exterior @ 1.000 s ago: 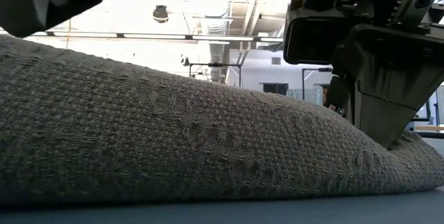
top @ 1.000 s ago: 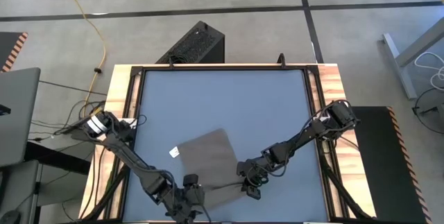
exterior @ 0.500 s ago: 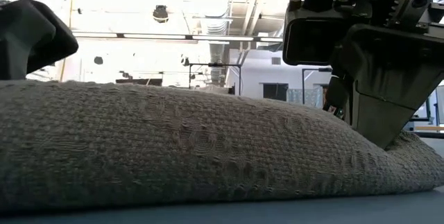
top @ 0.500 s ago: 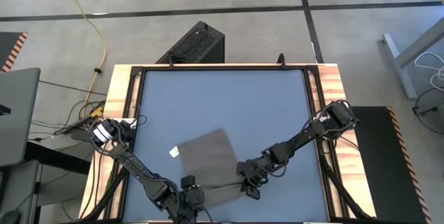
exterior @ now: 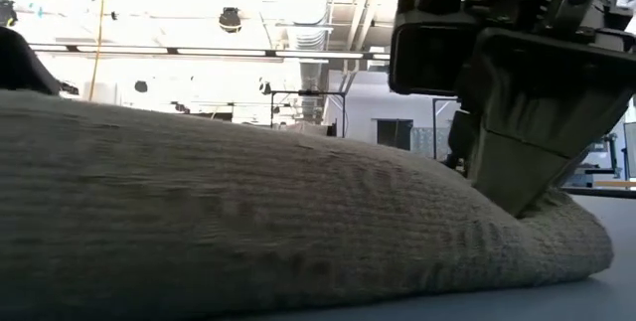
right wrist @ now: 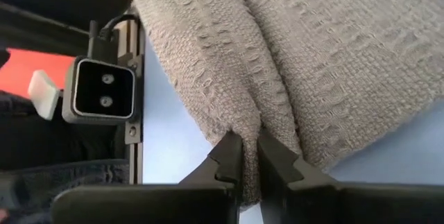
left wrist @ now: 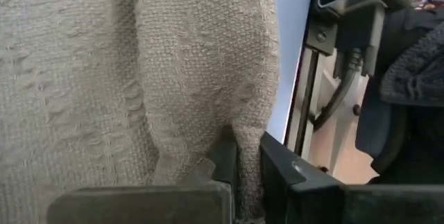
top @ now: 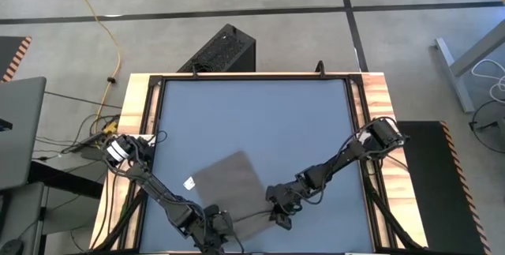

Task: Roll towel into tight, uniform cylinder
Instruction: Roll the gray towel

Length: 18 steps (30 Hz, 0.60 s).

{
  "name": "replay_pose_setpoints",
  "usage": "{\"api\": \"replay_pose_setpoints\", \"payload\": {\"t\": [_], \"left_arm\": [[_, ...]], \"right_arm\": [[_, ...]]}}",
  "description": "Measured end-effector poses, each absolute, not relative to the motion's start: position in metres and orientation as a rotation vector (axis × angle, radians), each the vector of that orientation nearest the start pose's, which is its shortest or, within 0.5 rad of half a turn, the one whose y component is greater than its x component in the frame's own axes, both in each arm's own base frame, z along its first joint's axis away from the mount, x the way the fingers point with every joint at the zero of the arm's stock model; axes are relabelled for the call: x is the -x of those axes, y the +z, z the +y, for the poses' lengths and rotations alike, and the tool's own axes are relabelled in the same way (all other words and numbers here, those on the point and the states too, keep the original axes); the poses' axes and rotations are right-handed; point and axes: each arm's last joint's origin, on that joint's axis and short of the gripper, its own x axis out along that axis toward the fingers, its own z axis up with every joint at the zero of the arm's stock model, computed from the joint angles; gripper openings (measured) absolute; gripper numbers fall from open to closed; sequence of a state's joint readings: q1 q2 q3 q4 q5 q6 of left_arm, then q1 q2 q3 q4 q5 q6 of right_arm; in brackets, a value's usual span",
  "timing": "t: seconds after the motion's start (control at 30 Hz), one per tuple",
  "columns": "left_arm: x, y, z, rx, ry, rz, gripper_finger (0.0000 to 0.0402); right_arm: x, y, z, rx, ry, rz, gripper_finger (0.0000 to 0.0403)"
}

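The taupe towel [top: 230, 182] lies spread on the blue table, its white tag [top: 189, 182] at its left edge. Its near edge is bunched into a raised hump [exterior: 248, 212]. My left gripper [top: 215, 223] is at the towel's near left corner and is shut on the cloth [left wrist: 248, 156]. My right gripper [top: 278, 215] is at the near right corner, also shut on cloth [right wrist: 250, 151]. In the low view the right gripper [exterior: 527, 102] stands over the hump's right end. My left gripper pinches a raised fold of the towel [left wrist: 244, 130] between its two fingers at the near left corner. The rest of the towel lies on the table beyond the fingers. My right gripper pinches a puckered fold of the towel [right wrist: 247, 123] between its two fingertips at the near right corner, coming down at a slant. The cloth fans out from the fingers and rests on the table.
A black frame and wooden rails [top: 142, 113] border the blue table top [top: 252, 121], which is bare on the far side of the towel. The low camera's housing [right wrist: 104, 89] sits at the near edge. A person's dark clothing [left wrist: 409, 71] shows beyond the table.
The towel has slid a little toward the table's near left, tag included, and its near edge has sunk lower on the left. My right gripper has shifted slightly left with the cloth. My left gripper has gone toward the near edge and taken hold of the corner.
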State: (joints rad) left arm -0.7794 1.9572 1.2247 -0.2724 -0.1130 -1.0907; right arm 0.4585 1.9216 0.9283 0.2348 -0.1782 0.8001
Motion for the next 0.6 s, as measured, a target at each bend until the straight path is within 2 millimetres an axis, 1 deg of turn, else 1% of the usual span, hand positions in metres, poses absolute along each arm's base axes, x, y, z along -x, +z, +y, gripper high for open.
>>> {"api": "replay_pose_setpoints", "payload": {"t": [0.1, 0.17, 0.27, 0.37, 0.5, 0.6], "left_arm": [[-0.282, 0.147, -0.274, 0.532, -0.046, 1.110, 0.0014], [-0.282, 0.147, -0.274, 0.531, -0.045, 1.109, 0.0014], [-0.280, 0.147, -0.276, 0.525, -0.047, 1.107, 0.0013], [-0.279, 0.147, -0.277, 0.523, -0.049, 1.107, 0.0012], [-0.278, 0.147, -0.278, 0.523, -0.061, 1.116, 0.0012], [-0.278, 0.147, -0.279, 0.521, -0.062, 1.114, 0.0012]], "right_arm": [[-0.326, 0.115, 0.167, -0.620, 0.290, 0.920, 0.0058], [-0.327, 0.115, 0.167, -0.663, 0.277, 0.928, 0.0063], [-0.327, 0.116, 0.167, -0.676, 0.315, 0.945, 0.0074], [-0.325, 0.123, 0.167, -0.653, 0.341, 0.939, 0.0093], [-0.317, 0.144, 0.162, -0.600, 0.380, 0.945, 0.0126], [-0.310, 0.163, 0.157, -0.503, 0.338, 0.898, 0.0150]]}}
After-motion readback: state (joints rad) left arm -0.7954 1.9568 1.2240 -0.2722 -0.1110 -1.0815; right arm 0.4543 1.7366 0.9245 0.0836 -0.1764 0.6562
